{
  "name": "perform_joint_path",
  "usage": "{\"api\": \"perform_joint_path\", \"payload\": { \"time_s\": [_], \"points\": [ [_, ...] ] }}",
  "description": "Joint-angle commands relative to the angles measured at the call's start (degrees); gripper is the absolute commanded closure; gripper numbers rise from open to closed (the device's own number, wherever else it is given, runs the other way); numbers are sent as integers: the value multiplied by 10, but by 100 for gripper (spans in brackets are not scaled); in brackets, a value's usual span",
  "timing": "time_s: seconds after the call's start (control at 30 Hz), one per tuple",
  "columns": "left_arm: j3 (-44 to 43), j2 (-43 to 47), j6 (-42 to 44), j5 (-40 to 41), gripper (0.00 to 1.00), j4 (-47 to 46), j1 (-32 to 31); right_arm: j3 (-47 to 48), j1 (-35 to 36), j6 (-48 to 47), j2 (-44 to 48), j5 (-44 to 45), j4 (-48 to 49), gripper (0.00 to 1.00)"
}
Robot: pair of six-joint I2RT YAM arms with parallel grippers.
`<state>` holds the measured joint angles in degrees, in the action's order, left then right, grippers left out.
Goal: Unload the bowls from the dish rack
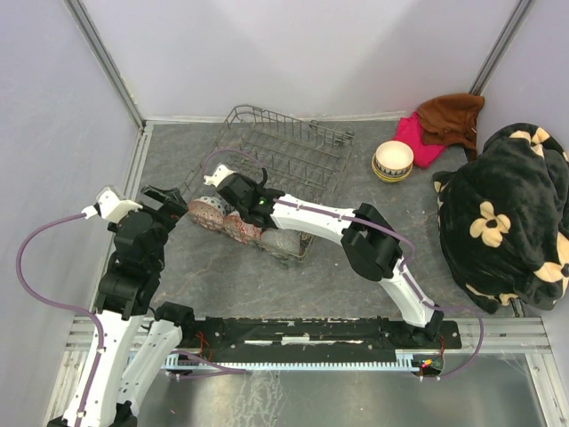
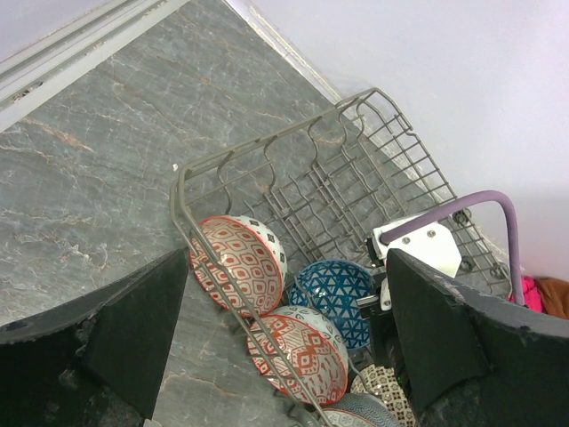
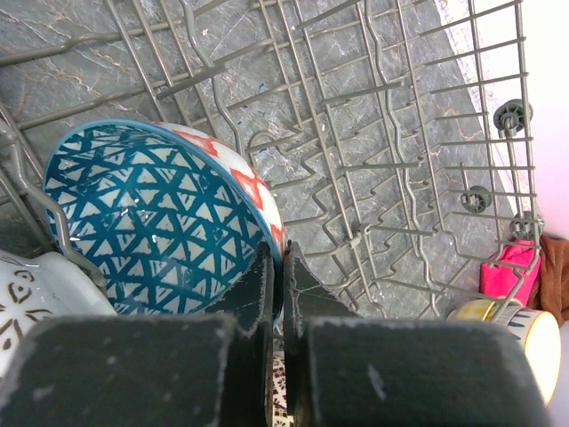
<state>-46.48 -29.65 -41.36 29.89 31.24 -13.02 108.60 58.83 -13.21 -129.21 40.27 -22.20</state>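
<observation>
The grey wire dish rack (image 1: 284,151) stands at the table's middle back; it also shows in the left wrist view (image 2: 356,169) and the right wrist view (image 3: 382,133). Several patterned bowls stand on edge along its near side (image 1: 233,222). My right gripper (image 3: 283,267) is shut on the rim of the blue triangle-patterned bowl (image 3: 151,222), which also shows in the left wrist view (image 2: 338,289). Two red-patterned bowls (image 2: 240,262) (image 2: 302,351) lean beside it. My left gripper (image 2: 284,356) is open and empty, just left of the rack. A cream and yellow bowl (image 1: 393,161) stands outside the rack at its right.
A pink cloth (image 1: 422,142) and a brown cloth (image 1: 452,120) lie at the back right. A black blanket with cream flowers (image 1: 511,213) fills the right side. Pale walls close in the back and the left.
</observation>
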Motion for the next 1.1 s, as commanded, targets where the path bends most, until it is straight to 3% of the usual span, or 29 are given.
{"api": "perform_joint_path", "payload": {
  "time_s": [0.0,0.8,0.97,1.07],
  "points": [
    [-13,-3,-6,6,1,-9,-2,3,0,6,40,17,41,99],
    [-13,1,-9,7,1,-8,-2,53,-10,-71,106,98,60,99],
    [-13,-1,-11,4,1,-9,-2,83,-63,-29,139,71,25,99],
    [-10,0,-12,0,1,-12,-2,128,-138,31,156,27,-44,99]
  ]
}}
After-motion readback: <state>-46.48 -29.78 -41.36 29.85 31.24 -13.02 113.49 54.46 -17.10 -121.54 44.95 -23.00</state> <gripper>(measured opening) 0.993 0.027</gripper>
